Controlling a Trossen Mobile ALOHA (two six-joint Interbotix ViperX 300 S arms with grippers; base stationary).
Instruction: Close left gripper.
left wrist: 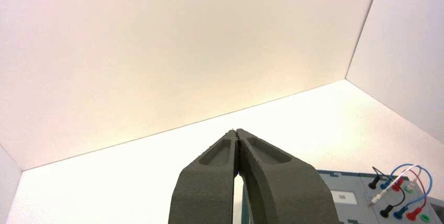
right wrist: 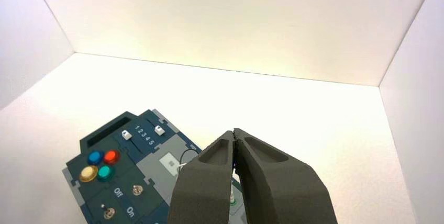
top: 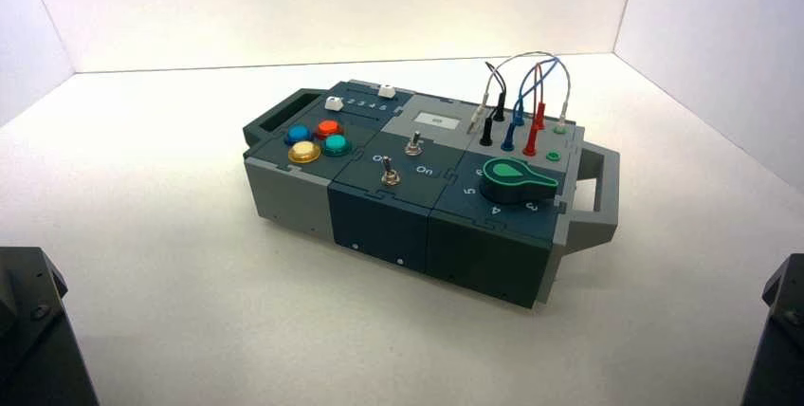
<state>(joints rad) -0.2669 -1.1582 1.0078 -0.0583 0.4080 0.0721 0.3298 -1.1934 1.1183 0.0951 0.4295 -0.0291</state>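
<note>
A: Box (top: 427, 193) first, since everything is placed from it. It sits alone mid-table, turned at an angle, well ahead of both arms.

B: And the arms?

A: Both hang back from the box, parked low at the near corners. The left gripper (left wrist: 237, 135), the thing the task concerns, is raised well clear of the box, fingertips pressed together with nothing between them. The right gripper (right wrist: 234, 134) is likewise drawn together on nothing, also short of the box.

B: So what could go wrong?

A: Little, I judge. The close looks already done; squeezing further would only load the fingers against each other. The real risk is a drift forward toward the box, where the looped wires (top: 526, 83) at its far right corner could snag a fingertip.

B: Any containers?

A: None hold loose things. The box only carries fixed parts: a green knob (top: 517, 178) at its near right, two toggle switches (top: 400, 159) in the middle, four coloured buttons (top: 318, 138) at its left.
</note>
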